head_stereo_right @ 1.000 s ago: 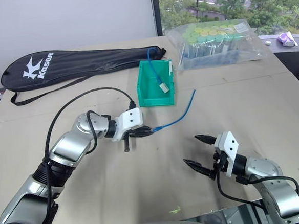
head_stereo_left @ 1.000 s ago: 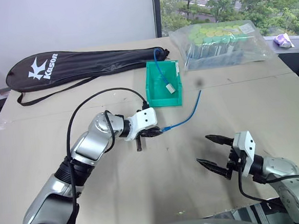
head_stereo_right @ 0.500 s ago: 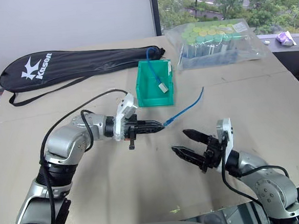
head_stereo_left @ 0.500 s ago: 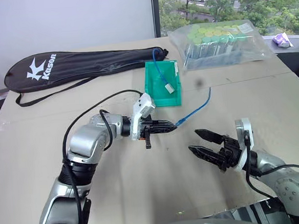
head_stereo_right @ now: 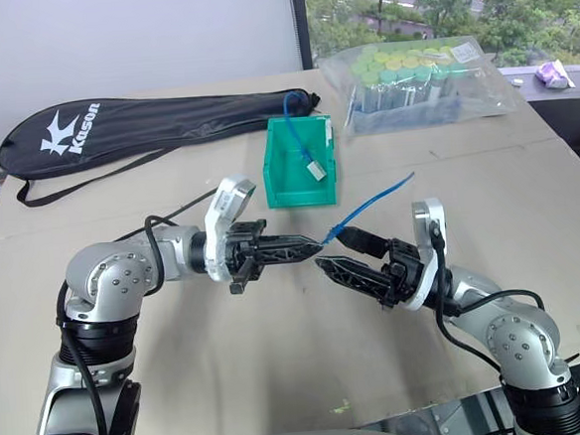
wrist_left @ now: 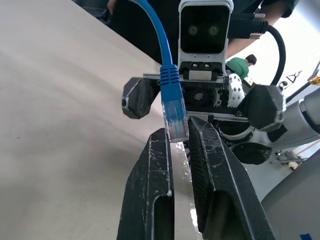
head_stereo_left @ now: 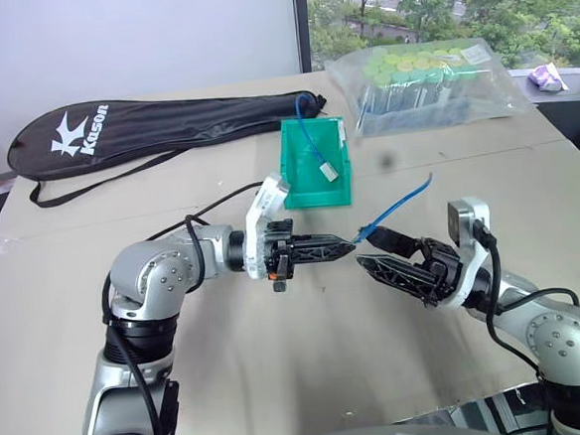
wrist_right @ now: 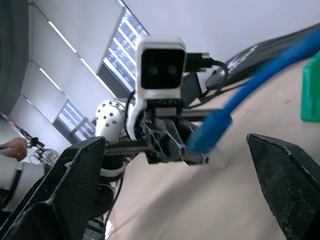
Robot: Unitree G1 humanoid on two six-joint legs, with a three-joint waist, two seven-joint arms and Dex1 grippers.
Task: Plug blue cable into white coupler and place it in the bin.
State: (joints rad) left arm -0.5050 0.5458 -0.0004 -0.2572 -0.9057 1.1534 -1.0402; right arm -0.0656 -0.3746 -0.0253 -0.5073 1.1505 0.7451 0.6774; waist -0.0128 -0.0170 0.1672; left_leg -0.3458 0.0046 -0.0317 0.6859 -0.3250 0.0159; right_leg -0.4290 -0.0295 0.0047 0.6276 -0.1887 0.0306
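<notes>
Blue cable (head_stereo_left: pixel 401 205) plug pinched by left hand (head_stereo_left: pixel 347 247); right hand (head_stereo_left: pixel 370 251) spread.

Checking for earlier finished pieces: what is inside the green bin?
Inside the bin lies a blue cable ending in a cream block. The near wall hides part of the floor.

Daylight from the window (head_stereo_left: pixel 435 8) ahead lights my table (head_stereo_left: pixel 281 377) evenly; shadows stay soft, wrist views blur at close range.
</notes>
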